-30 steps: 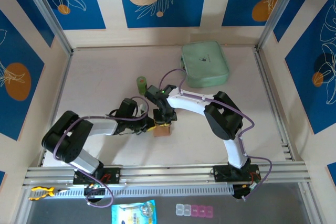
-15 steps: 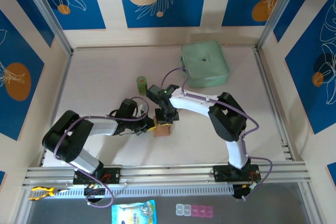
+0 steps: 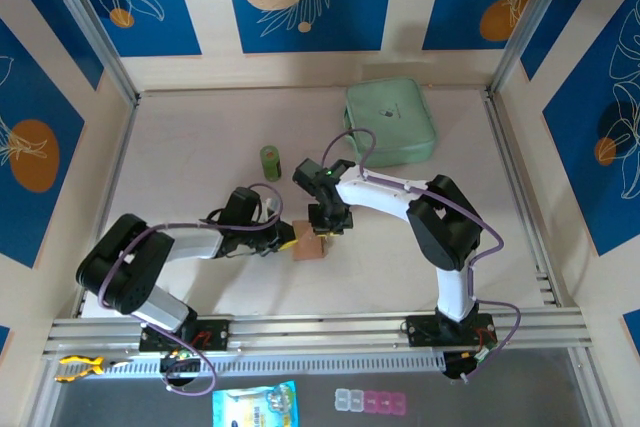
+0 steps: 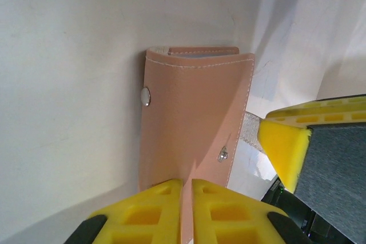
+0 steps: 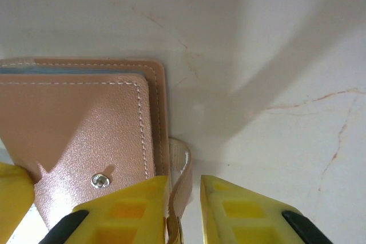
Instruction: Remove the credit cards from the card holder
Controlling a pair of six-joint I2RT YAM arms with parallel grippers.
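The tan-pink card holder (image 3: 311, 246) lies on the table between both arms, its flaps folded. In the left wrist view the card holder (image 4: 194, 112) has one thin leather edge pinched between my left gripper (image 4: 187, 182), whose fingers stand almost together. My left gripper (image 3: 288, 239) is at its left side. My right gripper (image 5: 184, 180) is slightly open around the snap tab (image 5: 182, 170), which leans on the left finger, clear of the right one. From above, my right gripper (image 3: 327, 228) is at the holder's right edge. A thin blue edge (image 5: 68, 71) of the credit cards peeks between the leather layers; the rest is hidden.
A mint-green zip pouch (image 3: 390, 122) lies at the back right. A small green cylinder (image 3: 269, 161) stands behind the left gripper. Metal rails and patterned walls enclose the table (image 3: 180, 157).
My right gripper has shifted a little to the right and its jaws have parted around the snap tab. The left arm and the card holder stay where they were.
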